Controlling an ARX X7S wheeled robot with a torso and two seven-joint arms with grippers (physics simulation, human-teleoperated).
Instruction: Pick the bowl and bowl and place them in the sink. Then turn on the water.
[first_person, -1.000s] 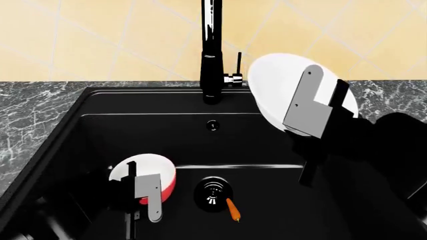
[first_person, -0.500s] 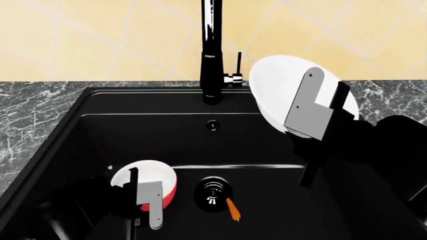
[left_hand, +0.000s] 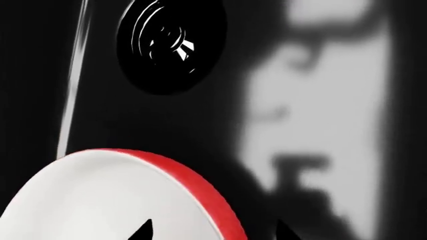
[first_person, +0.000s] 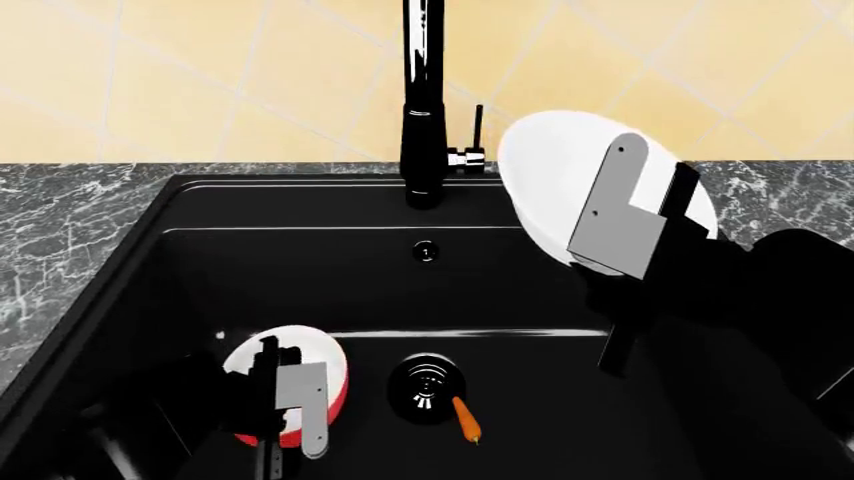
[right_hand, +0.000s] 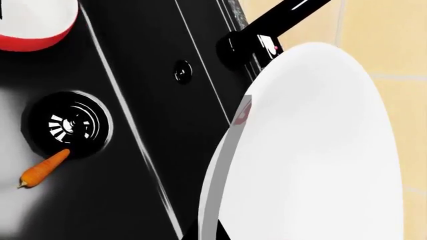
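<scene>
The red bowl (first_person: 274, 350), white inside, stands tilted low in the black sink (first_person: 200, 260), left of the round drain (first_person: 427, 385). My left gripper (first_person: 287, 400) straddles its near rim. In the left wrist view the red bowl (left_hand: 107, 200) has one fingertip (left_hand: 143, 231) inside it and one outside. Both stand clear of the wall, so the left gripper (left_hand: 213, 232) is open. My right gripper (first_person: 641, 215) is shut on the all-white bowl (first_person: 554, 170), held on edge above the sink's back right corner. The right wrist view shows the white bowl (right_hand: 320, 150) close.
The tall black tap (first_person: 423, 100) stands at the back middle, with its chrome lever (first_person: 474, 140) just left of the white bowl. A small orange carrot (first_person: 466, 420) lies by the drain. Grey marble counter (first_person: 67, 220) flanks the sink under a yellow tiled wall.
The left gripper sank with the red bowl toward the sink floor. Its fingers have since opened while the bowl dropped and tipped lower between them. The right arm and white bowl held still.
</scene>
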